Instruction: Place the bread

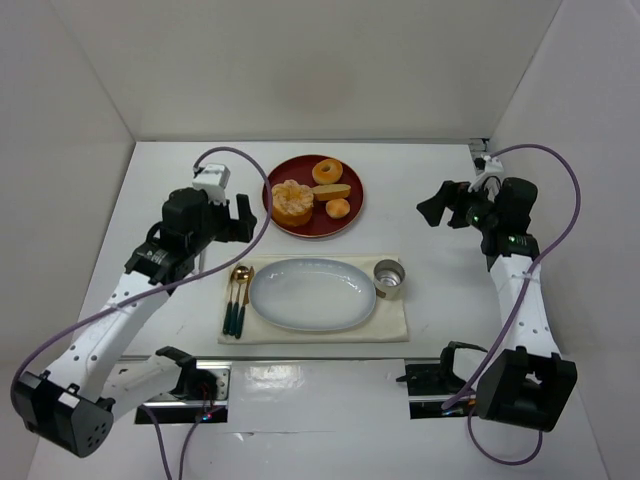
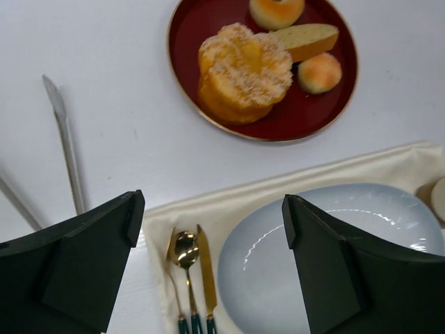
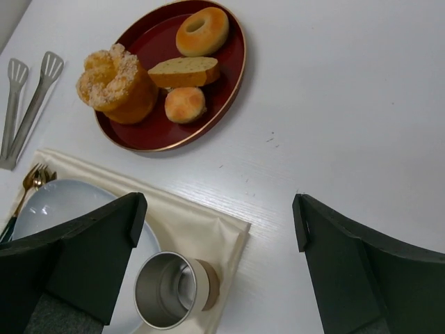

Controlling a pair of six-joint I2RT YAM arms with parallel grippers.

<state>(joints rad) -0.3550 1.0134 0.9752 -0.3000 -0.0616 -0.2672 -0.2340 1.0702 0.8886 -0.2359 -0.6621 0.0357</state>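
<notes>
The bread (image 1: pixel 332 192) is a tan slice with a brown crust. It lies on the red plate (image 1: pixel 300 170), between a ring donut (image 1: pixel 327 171) and a small round bun (image 1: pixel 338 208). It also shows in the left wrist view (image 2: pixel 306 38) and the right wrist view (image 3: pixel 184 69). My left gripper (image 1: pixel 243 220) is open and empty, just left of the red plate and above the cutlery (image 2: pixel 188 278). My right gripper (image 1: pixel 432 208) is open and empty, well to the right of the red plate. In its own view the right gripper (image 3: pixel 219 212) hangs over the napkin's corner.
A lobed orange pastry (image 1: pixel 292 202) fills the red plate's left side. A pale oval plate (image 1: pixel 312 293) lies on a cream napkin (image 1: pixel 395 325), with gold cutlery (image 1: pixel 238 295) to its left and a metal cup (image 1: pixel 389 278) to its right. Metal tongs (image 2: pixel 66 139) lie left of the red plate.
</notes>
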